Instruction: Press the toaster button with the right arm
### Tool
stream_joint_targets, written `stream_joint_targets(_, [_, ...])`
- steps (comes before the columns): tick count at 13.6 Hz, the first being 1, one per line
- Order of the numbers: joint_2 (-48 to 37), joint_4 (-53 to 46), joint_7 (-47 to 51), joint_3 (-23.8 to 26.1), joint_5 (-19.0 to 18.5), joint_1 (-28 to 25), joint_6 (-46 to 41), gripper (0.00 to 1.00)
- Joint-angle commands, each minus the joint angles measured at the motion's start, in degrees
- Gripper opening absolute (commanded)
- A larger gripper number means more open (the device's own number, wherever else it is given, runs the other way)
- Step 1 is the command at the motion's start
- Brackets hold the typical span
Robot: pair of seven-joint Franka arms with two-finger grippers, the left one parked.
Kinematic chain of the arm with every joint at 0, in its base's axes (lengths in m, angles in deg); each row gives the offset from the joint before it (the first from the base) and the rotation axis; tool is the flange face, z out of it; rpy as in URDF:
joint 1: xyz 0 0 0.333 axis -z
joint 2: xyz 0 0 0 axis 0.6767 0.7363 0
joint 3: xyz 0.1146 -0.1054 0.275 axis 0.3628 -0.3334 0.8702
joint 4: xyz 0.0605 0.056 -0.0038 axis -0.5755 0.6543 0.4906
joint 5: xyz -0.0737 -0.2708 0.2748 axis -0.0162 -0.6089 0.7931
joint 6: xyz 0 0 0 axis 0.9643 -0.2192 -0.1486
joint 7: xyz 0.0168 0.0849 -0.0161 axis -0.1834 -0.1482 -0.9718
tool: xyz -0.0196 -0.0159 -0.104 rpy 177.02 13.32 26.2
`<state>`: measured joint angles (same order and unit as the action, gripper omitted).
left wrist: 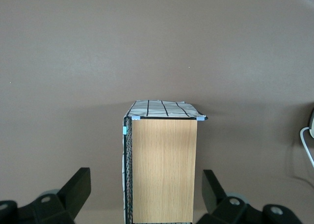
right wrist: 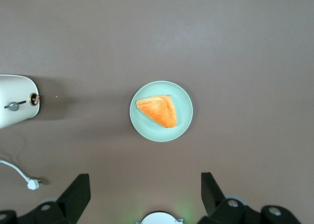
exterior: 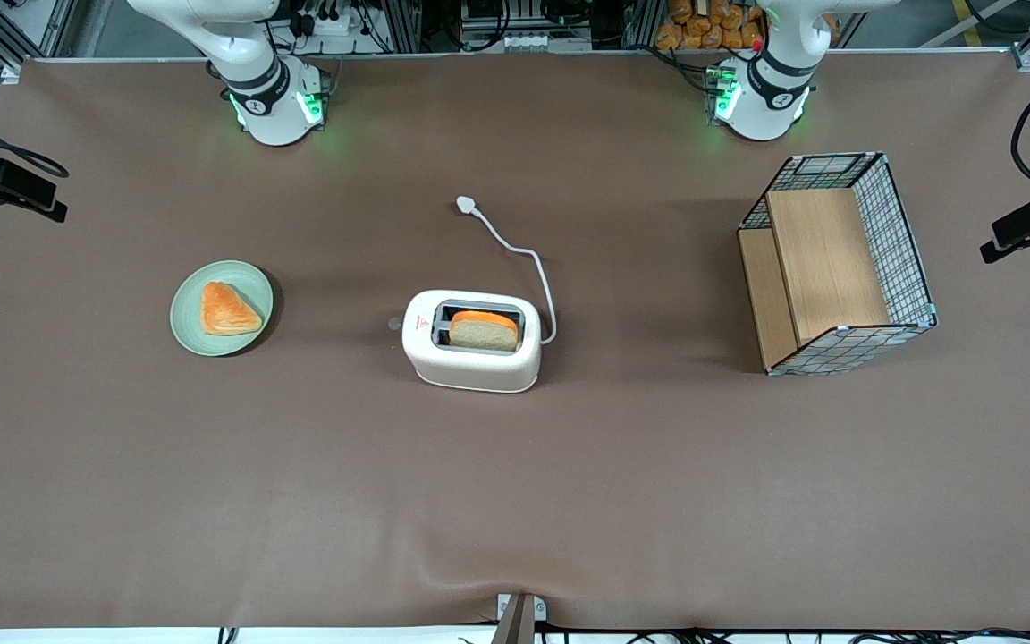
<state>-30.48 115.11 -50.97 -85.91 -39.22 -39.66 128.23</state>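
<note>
Toaster button (exterior: 394, 324): small pale knob, projecting from narrow end of toaster (exterior: 472, 358), pointed toward working arm's end of tabletop (exterior: 515, 501). Faint and hard to make out from front; clearer in right wrist view (right wrist: 13, 105), beside a small brown dial (right wrist: 33, 99).

Toaster standing upright near middle of tabletop, bread slice (exterior: 484, 331) seated in slot. White cord (exterior: 533, 268) running from opposite narrow end to plug (exterior: 467, 205), lying loose farther from front camera.

Green plate (exterior: 189, 331) with orange pastry (exterior: 227, 309) toward working arm's end, well apart from button; bare tabletop between them. Wire-and-wood basket (exterior: 837, 264) toward parked arm's end, tipped on its side.

Right arm (exterior: 269, 85) rooted at farthest edge, upper links cut off in front view. Claw (right wrist: 144, 177) held high above tabletop, facing straight down over plate, released, fingers (right wrist: 78, 192) spread wide, touching nothing. Toaster body only partly in wrist view.
</note>
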Motion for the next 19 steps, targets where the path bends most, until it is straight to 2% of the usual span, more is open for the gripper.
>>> stream_joint_targets(1, [0.25,-0.89,0.40,0.16,-1.19,-0.02,-0.63,1.00])
stream_joint_targets(19, [0.52,0.16,-0.21,0.16,-1.02,0.07,-1.33,1.00])
